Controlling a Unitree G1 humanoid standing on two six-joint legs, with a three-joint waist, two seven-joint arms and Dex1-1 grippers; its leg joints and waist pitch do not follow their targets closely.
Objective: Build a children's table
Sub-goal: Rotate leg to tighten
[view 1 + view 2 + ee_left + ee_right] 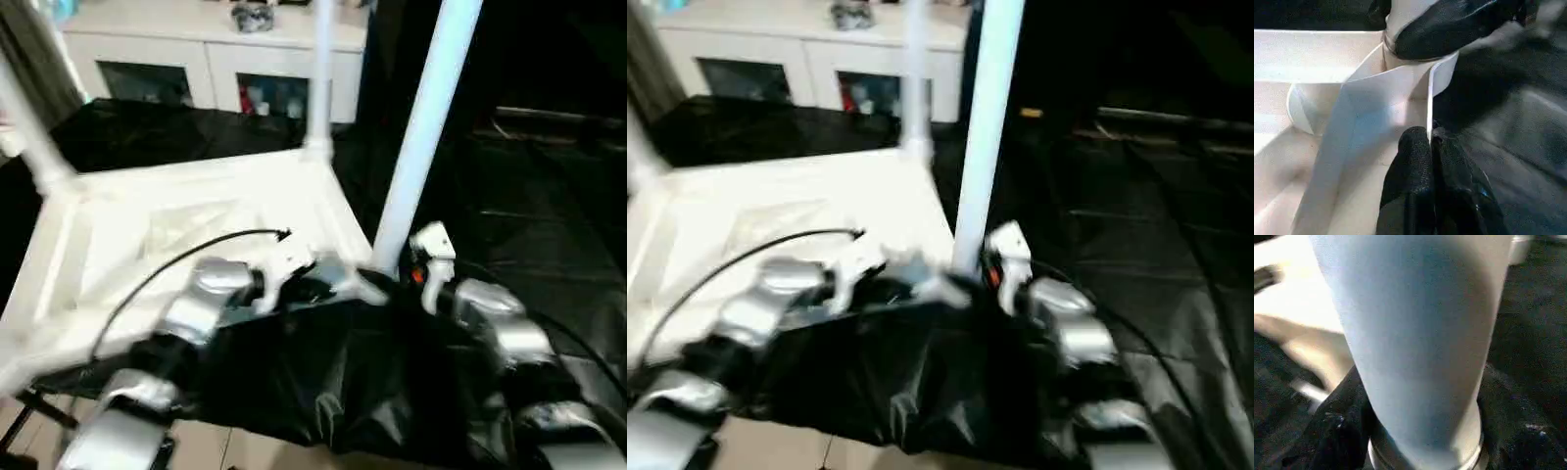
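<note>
The white tabletop (118, 245) lies upside down on a black-covered surface, ribbed underside up. Three white legs stand in its corner sockets: one at the far left (29, 132), one at the back (320, 78) and one at the near right corner (426, 127). My left gripper (1431, 134) is shut on the thin rim wall beside that near right socket. From the right, my right gripper (397, 272) closes around the base of the near right leg (1415, 333). One of its black fingers (1449, 27) presses against the leg just above the socket.
A white cabinet with glass doors (206, 69) stands behind the work surface. Black sheeting (549, 225) covers the surface to the right and hangs over the near edge. Pale floor tiles (225, 450) show below. A black cable (167, 259) arcs over my left forearm.
</note>
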